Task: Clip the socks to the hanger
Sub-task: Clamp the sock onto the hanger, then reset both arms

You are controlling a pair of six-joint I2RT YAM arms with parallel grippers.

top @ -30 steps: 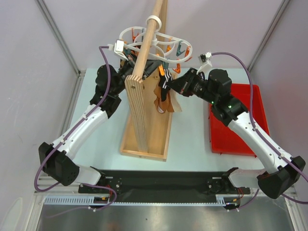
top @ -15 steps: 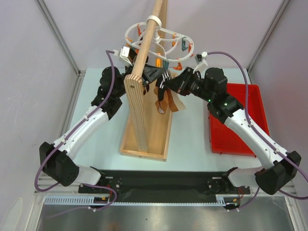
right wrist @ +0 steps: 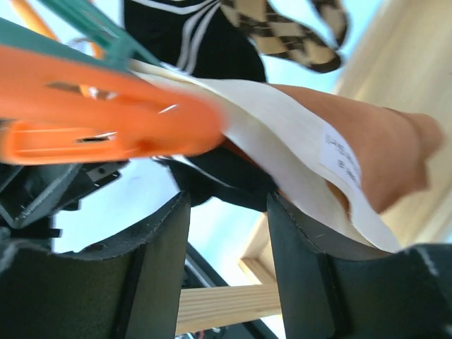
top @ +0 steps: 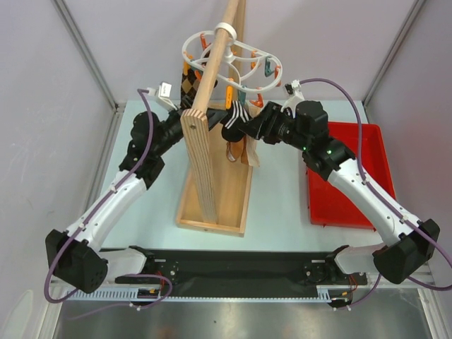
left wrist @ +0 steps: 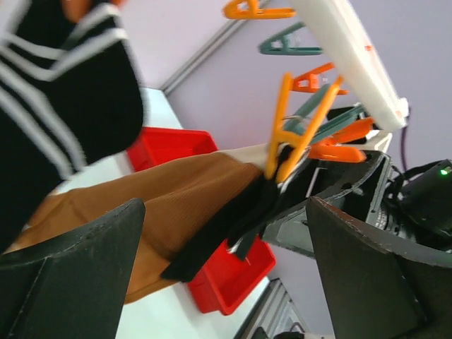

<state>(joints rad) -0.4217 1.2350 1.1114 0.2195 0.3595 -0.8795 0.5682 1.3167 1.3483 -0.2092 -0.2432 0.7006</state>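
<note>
The left gripper (left wrist: 226, 205) has drawn back from the hanger (top: 224, 30), jaws wide apart. The right gripper (right wrist: 227, 201), slightly parted, sits beside the pegged tan sock (right wrist: 367, 148).

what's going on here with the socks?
Both arms are up at the white hanger on the wooden stand. The argyle sock and striped sock hang from it. An orange peg looks clamped on the tan sock, with the right gripper beside it, grip unclear. The left gripper is open, holding nothing.
</note>
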